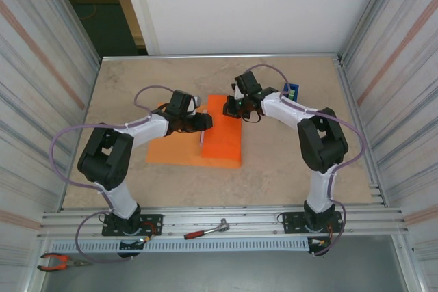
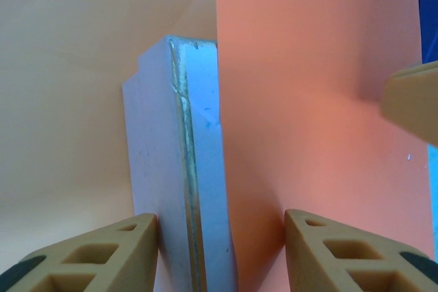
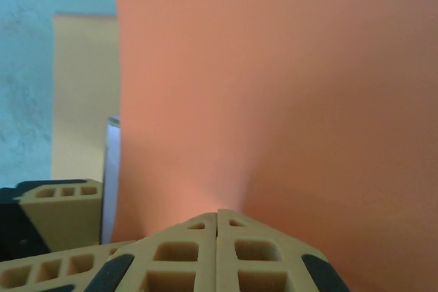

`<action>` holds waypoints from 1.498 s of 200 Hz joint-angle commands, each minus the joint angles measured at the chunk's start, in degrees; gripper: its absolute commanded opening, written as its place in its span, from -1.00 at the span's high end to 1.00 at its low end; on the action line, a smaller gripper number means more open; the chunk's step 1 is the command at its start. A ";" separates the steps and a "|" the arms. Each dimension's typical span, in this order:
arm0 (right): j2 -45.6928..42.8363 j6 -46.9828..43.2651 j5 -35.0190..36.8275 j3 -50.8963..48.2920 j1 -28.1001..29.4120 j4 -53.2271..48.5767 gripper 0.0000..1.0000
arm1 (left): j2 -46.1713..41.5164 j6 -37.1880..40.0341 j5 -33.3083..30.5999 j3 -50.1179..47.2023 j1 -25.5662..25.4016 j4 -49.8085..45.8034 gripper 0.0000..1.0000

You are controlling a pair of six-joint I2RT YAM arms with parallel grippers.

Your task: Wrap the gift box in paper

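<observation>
We record the gift box (image 2: 171, 169) mid-table (image 1: 287, 162) against the folded paper (image 2: 308, 100), its long edge running straight ahead between the left gripper's (image 2: 220, 218) parted jaws, grip unconfirmed, while the right gripper (image 3: 217, 213) opposite pinches the paper.

On our left gripper (image 2: 220, 244) the fingers stand partly apart; on our right gripper (image 3: 217, 218) the fingertips press together.

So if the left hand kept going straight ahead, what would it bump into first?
Probably the box: its pale edge sits right between the fingers of the left hand, with the orange paper standing against it on one side. How far in it reaches is hard to tell.
</observation>
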 commanded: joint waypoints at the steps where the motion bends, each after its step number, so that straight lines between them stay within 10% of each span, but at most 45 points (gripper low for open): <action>1: 1.59 -2.28 -1.67 2.70 0.55 -3.03 1.00 | 0.68 -0.15 -2.57 -2.45 -0.51 -4.85 0.02; 106: 4.28 -5.74 2.56 -0.66 0.97 -5.51 1.00 | -2.91 0.35 -0.51 -0.69 0.17 -6.73 -0.07; 204: 3.57 -6.06 2.38 -3.24 0.76 -3.93 1.00 | -16.67 -5.81 -5.75 -11.96 24.43 -11.17 -0.48; 299: 3.79 -5.52 1.56 -3.81 0.79 -2.68 1.00 | -14.43 -6.07 -10.38 -17.79 26.07 -10.44 -0.58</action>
